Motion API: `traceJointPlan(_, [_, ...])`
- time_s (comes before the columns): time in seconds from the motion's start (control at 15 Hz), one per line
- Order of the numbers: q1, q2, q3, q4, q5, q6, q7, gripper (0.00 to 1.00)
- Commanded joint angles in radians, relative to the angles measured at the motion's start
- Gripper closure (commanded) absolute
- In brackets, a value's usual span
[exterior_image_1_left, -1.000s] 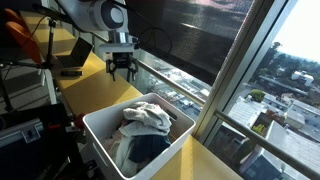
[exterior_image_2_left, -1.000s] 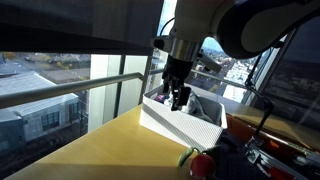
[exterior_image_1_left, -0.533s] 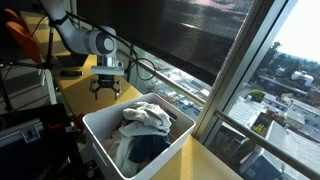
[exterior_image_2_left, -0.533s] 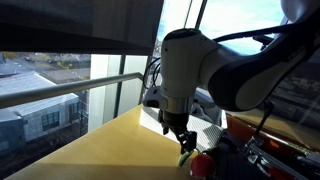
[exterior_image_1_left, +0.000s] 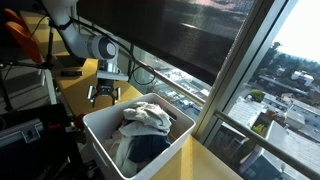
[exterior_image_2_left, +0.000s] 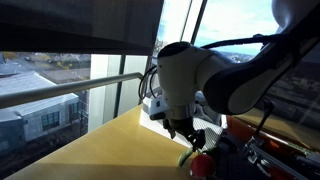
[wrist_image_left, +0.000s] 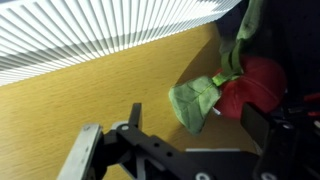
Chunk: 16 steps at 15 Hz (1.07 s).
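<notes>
The end effector (exterior_image_1_left: 103, 94) is held just above the yellow desk (exterior_image_1_left: 72, 88) with its fingers spread wide, and nothing is gripped between them. The same wide opening is seen in the wrist view, where the end effector (wrist_image_left: 180, 160) enters from the bottom edge and bare desk (wrist_image_left: 90, 100) and part of a green leaf are found between its fingers.

A red flower (wrist_image_left: 252, 82) is seen lying on the desk, ahead of the end effector and off to the right in the wrist view. Its green leaf (wrist_image_left: 198, 102) is spread toward the end effector and lies nearer to the gap between the fingers than the red head does. No contact between leaf and fingers can be made out. In an exterior view the flower (exterior_image_2_left: 201, 165) is shown low and just beside the end effector (exterior_image_2_left: 184, 132), slightly below its fingertips.

A white bin (exterior_image_1_left: 98, 140) is set on the desk near the end effector, on its other side from the flower. It is filled with crumpled clothes (exterior_image_1_left: 146, 118), pale ones on top and dark ones beneath.
</notes>
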Motion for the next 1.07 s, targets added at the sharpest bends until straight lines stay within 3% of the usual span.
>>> traceJointPlan(0.0, [-0.008, 0.005, 0.015, -0.006, 0.002, -0.033, -0.055, 0.00])
traceJointPlan(0.93, [-0.043, 0.064, 0.017, -0.109, 0.045, 0.008, -0.108, 0.00])
traceJointPlan(1.0, [-0.046, 0.072, 0.015, -0.108, 0.050, 0.010, -0.108, 0.09])
